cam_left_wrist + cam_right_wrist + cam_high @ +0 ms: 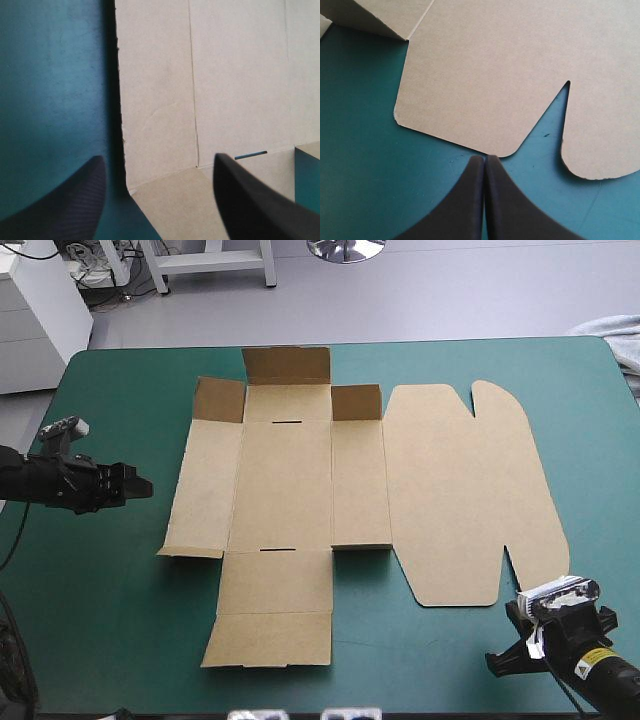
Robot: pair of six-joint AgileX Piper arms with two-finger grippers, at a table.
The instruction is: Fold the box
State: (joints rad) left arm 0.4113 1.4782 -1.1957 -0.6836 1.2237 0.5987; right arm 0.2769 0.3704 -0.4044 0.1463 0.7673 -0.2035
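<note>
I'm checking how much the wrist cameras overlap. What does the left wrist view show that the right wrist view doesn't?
Only the left wrist view: the left claw open, pointing at the box's left edge, with a slot ahead.
Only the right wrist view: the right claw shut, its tip close to the rounded edge of the notched lid.
Both: brown board lying on the teal-green cover.

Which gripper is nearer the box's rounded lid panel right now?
Right. The right gripper, shut, points at the near edge of the lid panel, held above the table. The left gripper, open, faces the opposite side of the box.
</note>
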